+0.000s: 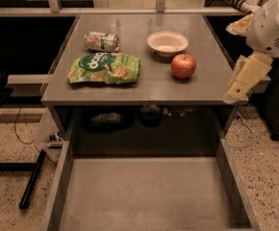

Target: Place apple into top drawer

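The red apple [183, 65] stands upright on the grey tabletop [149, 83], right of centre, just in front of a white bowl. The top drawer [144, 196] is pulled out below the table's front edge; its flat grey bottom holds nothing. My gripper [245, 78] hangs at the table's right edge, right of the apple and apart from it, below the white arm [272, 25]. It holds nothing that I can see.
A white bowl [167, 43] sits behind the apple. A green snack bag [105, 68] lies left of centre, a crushed can [102, 41] behind it. Dark objects [150, 113] sit on the shelf under the tabletop. Speckled floor lies on both sides.
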`<action>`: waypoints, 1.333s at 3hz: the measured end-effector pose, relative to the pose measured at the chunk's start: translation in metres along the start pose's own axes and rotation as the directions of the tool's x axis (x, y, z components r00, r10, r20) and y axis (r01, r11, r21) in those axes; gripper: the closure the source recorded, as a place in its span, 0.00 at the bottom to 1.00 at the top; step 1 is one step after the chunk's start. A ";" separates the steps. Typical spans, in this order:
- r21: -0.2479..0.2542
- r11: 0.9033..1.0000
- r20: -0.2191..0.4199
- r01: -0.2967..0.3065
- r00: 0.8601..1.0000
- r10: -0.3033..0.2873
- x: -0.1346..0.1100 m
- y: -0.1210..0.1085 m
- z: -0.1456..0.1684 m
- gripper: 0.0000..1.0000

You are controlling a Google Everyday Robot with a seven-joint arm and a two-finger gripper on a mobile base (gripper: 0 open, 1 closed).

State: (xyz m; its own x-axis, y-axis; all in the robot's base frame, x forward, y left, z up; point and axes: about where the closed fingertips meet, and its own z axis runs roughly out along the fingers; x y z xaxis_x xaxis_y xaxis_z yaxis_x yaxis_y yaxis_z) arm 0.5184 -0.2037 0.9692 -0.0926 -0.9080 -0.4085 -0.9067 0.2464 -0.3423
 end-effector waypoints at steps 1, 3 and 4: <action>-0.005 0.999 0.108 -0.043 0.993 0.043 0.000 -0.029 0.028 0.00; 0.011 0.999 0.156 -0.034 0.987 0.032 -0.005 -0.044 0.044 0.00; 0.023 0.998 0.198 -0.059 0.979 0.053 -0.007 -0.070 0.070 0.00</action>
State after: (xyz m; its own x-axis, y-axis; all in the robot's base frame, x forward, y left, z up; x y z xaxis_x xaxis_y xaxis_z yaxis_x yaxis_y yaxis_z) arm 0.6111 -0.1911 0.9369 -0.0576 -0.8088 -0.5852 -0.8899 0.3074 -0.3372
